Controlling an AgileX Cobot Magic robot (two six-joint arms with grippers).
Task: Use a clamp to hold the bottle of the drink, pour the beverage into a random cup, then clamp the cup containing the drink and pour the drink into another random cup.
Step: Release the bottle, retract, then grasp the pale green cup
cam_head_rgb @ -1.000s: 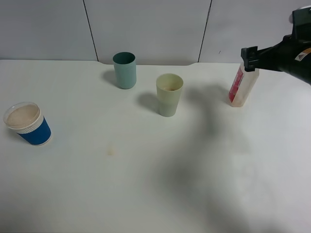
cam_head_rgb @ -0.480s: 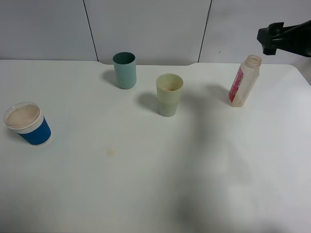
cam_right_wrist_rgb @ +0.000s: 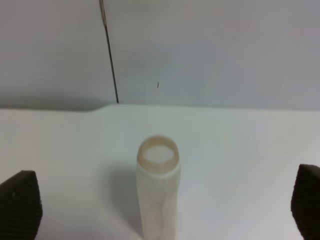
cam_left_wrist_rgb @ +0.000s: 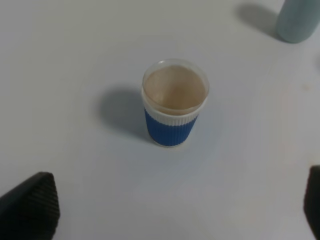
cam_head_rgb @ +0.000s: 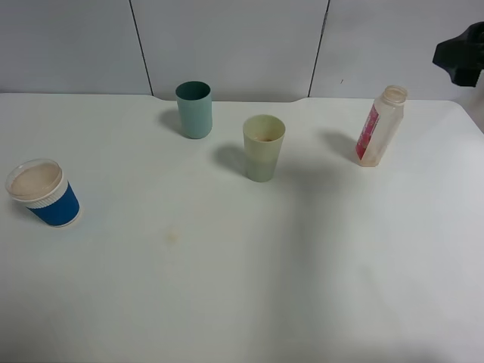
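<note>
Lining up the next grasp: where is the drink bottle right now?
In the exterior high view the bottle stands at the far right of the table, to the right of the pale green cup.

A white table (cam_head_rgb: 302, 287) is stretching across the whole view, meeting a grey panelled wall (cam_head_rgb: 227, 45) at the back. Two dark seams (cam_head_rgb: 141, 45) are running down that wall. A faint yellowish mark (cam_head_rgb: 173, 237), possibly a stain, is showing on the tabletop.

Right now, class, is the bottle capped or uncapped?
Uncapped. In the right wrist view the bottle shows a bare round mouth with no cap on it, and it stands upright on the table.
</note>
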